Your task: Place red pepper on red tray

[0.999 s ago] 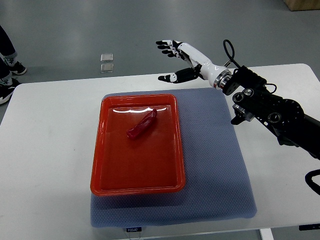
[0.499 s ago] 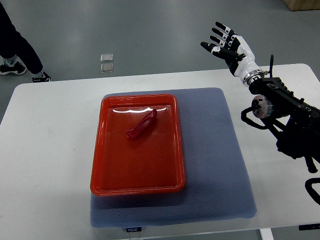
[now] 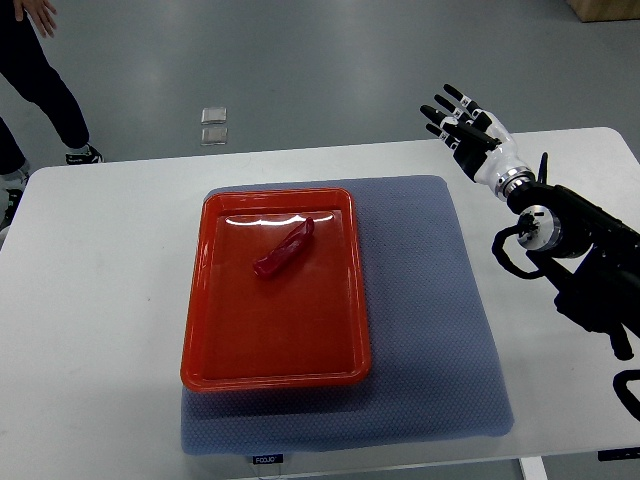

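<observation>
The red pepper (image 3: pixel 285 249) lies inside the red tray (image 3: pixel 275 366), in its far half, set at a slant with one end toward the tray's far right corner; the tray sits on the left part of a blue-grey mat (image 3: pixel 430 330) spread over the white table (image 3: pixel 100 330). The right hand (image 3: pixel 470 135) is raised beyond the mat's far right corner, well apart from the tray, fingers (image 3: pixel 447 110) spread wide and holding nothing. At the far left, a person's dark-trousered legs (image 3: pixel 35 75) stand on the grey floor.
</observation>
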You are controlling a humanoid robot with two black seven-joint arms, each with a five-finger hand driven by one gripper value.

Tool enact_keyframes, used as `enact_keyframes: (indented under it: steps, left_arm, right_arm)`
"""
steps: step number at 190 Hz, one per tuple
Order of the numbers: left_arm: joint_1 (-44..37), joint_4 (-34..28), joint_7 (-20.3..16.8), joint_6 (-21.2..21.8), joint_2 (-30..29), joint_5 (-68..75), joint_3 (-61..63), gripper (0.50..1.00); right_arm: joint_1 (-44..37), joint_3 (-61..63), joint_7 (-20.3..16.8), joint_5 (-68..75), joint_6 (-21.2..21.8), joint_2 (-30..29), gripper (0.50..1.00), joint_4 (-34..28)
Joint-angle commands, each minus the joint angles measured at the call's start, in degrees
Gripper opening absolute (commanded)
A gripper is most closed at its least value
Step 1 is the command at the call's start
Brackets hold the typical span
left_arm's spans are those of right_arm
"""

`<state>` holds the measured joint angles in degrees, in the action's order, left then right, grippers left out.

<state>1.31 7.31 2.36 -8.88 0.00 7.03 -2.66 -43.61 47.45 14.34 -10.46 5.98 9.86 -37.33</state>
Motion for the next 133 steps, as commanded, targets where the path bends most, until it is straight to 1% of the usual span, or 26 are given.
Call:
enact_keyframes:
  steps: [1, 40, 61, 84, 133]
  left_arm:
    - [0.0, 0.1, 0.0, 0.0, 0.0, 0.0, 0.0, 1.0]
    - [0.0, 0.1, 0.0, 0.0, 0.0, 0.0, -0.1, 1.0]
    - [0.0, 0.0, 0.0, 0.0, 0.0, 0.0, -0.1, 1.0]
    - [0.0, 0.0, 0.0, 0.0, 0.0, 0.0, 0.0, 1.0]
    - [0.0, 0.0, 0.0, 0.0, 0.0, 0.0, 0.0, 1.0]
  right_arm:
    - [0.0, 0.4, 0.1, 0.1, 0.3, -0.5, 0.905, 1.1]
    - [1.4, 7.2, 0.1, 1.1, 0.0, -3.0, 0.911, 2.6]
    - [2.0, 7.5, 0.2, 1.1, -0.3, -3.9, 0.913, 2.6]
    - [2.1, 7.3, 2.0, 1.0, -1.2, -4.1, 0.913, 2.7]
    - [2.1, 6.9, 2.3, 1.0, -1.2, -4.2, 0.913, 2.7]
